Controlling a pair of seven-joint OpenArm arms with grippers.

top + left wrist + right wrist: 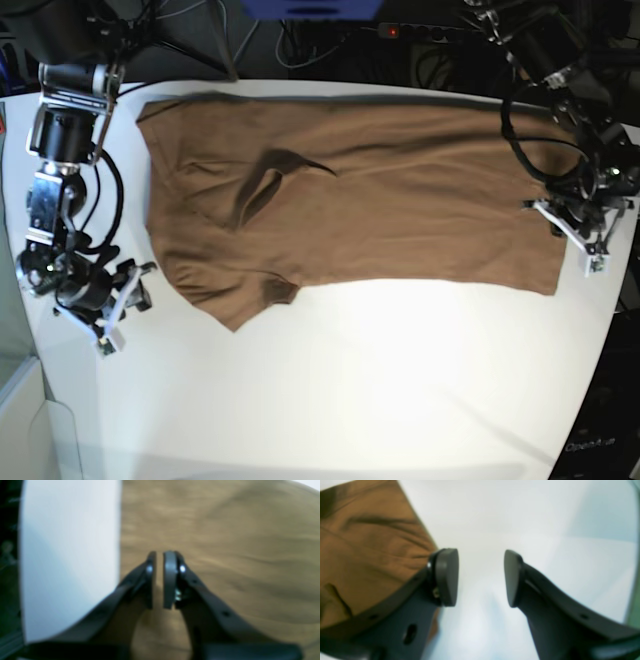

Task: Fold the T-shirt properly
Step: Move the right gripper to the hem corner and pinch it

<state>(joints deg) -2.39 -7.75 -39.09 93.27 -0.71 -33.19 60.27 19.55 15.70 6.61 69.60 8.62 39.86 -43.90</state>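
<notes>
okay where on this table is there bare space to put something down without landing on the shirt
The widest bare stretch of the white table is the near side, below the T-shirt's lower edge. A narrower strip lies beside the sleeve, where the right gripper hangs. The far side is all cloth, and the left gripper crowds the hem end.

The base view looks steeply down from high above the near edge of the white worktop (pixel 330 380), far enough off to take in the whole spread T-shirt (pixel 380 200) and both arms, one at each side. The left wrist view sits just behind the left hand (pixel 159 580) and faces along its fingers, close and blurred over the shirt's straight edge where cloth meets worktop, the patch seen at the base view's right. The right wrist view looks likewise past the right hand (pixel 481 577) at bare worktop beside the shirt's sleeve end, at the base view's left.
</notes>
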